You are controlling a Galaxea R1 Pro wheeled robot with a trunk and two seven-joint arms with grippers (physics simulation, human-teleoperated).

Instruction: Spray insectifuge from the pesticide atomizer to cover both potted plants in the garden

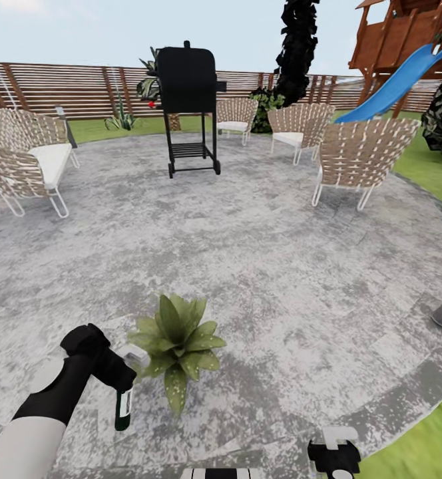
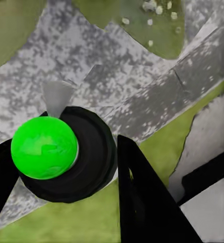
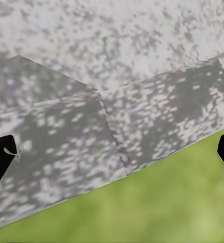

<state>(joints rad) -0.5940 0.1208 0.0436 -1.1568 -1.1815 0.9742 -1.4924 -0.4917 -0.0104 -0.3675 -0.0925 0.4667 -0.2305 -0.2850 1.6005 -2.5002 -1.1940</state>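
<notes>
On the round grey patio [image 1: 261,266], one potted plant [image 1: 178,342] with pointed olive-green speckled leaves stands just ahead of me. My left gripper [image 1: 124,372] is at the plant's left side, shut on the pesticide atomizer [image 1: 122,409], a slim dark bottle with a white label hanging below the fingers. In the left wrist view the atomizer [image 2: 89,157] sits between the black fingers [image 2: 142,192] with a bright green ball [image 2: 43,147] on it, and plant leaves [image 2: 147,20] lie beyond. My right gripper [image 3: 112,157] is open over the patio's edge, also seen low in the head view [image 1: 334,456].
A black grill [image 1: 189,100] stands at the patio's far side among wicker chairs [image 1: 361,156], with a wicker sofa [image 1: 24,159] at left. A brown slatted fence [image 1: 68,86] and a playset with a blue slide [image 1: 397,80] lie behind. Lawn [image 1: 421,446] borders the patio at right.
</notes>
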